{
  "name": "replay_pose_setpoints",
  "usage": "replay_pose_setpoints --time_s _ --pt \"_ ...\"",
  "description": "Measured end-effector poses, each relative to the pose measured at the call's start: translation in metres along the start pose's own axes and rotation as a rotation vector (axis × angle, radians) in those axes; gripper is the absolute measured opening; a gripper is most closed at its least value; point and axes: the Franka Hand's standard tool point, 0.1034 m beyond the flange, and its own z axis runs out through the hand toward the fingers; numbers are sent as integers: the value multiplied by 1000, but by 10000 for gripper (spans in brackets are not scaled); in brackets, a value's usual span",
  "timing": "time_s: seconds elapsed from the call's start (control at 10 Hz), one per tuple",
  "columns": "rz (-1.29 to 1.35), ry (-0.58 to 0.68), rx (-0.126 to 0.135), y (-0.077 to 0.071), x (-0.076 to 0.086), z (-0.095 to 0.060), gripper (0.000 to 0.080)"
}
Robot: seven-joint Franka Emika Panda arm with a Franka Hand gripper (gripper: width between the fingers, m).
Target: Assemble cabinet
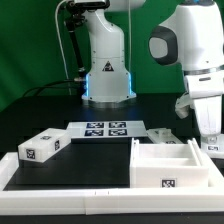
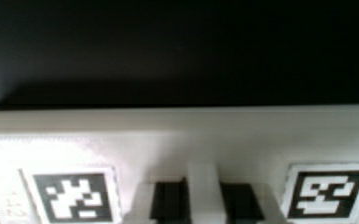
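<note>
The cabinet (image 1: 160,176), a large white open box with a tag on its front, stands at the front on the exterior view's right. My gripper (image 1: 209,141) is down at the cabinet's far right corner. In the wrist view, two dark fingers (image 2: 169,202) stand close together with a thin white strip of a separate tagged piece between them, and a tag shows on either side. The gripper (image 2: 206,202) looks shut on this piece. The black table fills the rest of the wrist view.
A white tagged block (image 1: 45,147) lies at the exterior view's left. The marker board (image 1: 100,128) lies at the middle back. A small white piece (image 1: 160,135) sits behind the cabinet. A white rim (image 1: 70,185) borders the table's front. The arm's base (image 1: 105,70) stands behind.
</note>
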Motion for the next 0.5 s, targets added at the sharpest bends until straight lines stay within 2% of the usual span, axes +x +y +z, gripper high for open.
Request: replay_pose_setpoints --time_s 0.3,0.5 --pt "1 -9 2 1 -3 -3 68" --pt "4 -41 -18 9 -16 -36 68"
